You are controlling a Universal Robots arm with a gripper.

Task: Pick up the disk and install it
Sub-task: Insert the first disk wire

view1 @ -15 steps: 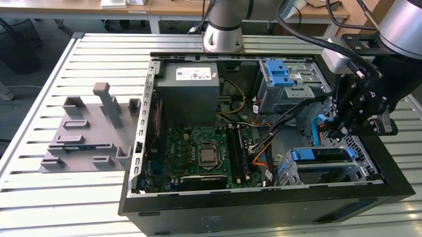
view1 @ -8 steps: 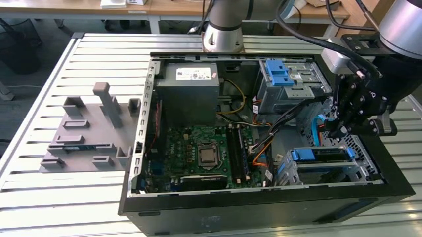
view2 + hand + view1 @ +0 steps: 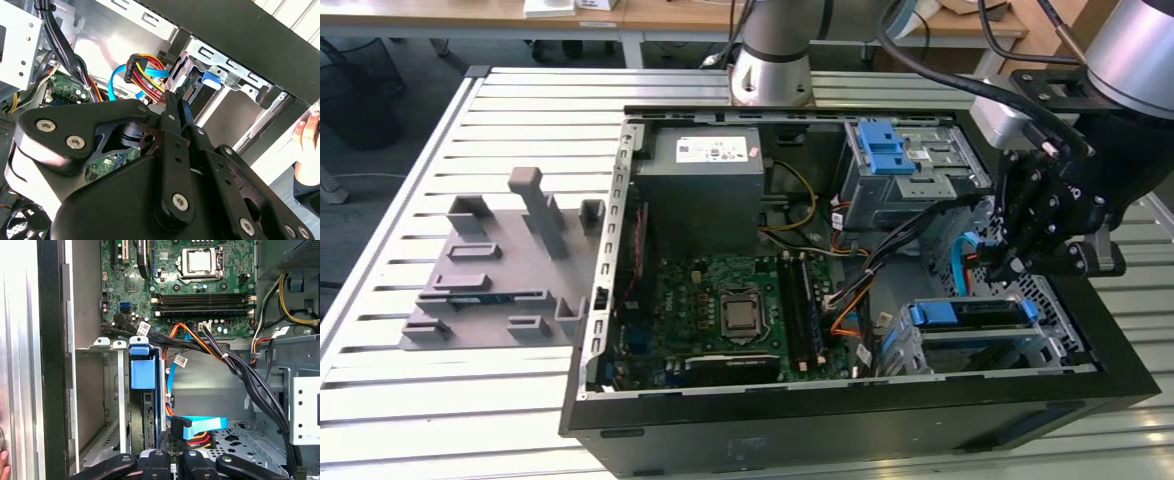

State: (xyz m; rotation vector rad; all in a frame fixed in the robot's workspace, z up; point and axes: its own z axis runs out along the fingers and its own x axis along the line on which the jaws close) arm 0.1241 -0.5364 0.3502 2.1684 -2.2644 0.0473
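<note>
Blue plastic marks the disk: its bracket tab stands out in the drive cage at the front corner of the open computer case, on the exterior view's right. In the first wrist view the disk sits on edge in the cage slot, blue tab toward the motherboard, its long axis running down into the bay beside the metal cage walls. It looks already seated, or nearly so, in the slot.

Above that cage hangs the end effector, just over the disk and a little toward the case's outer wall in the exterior view. In the second wrist view the end effector has its fingers drawn close together on the bundle of coloured cables; it does not appear to be gripping the disk. A person's hand rests at the case's outer edge.
</note>
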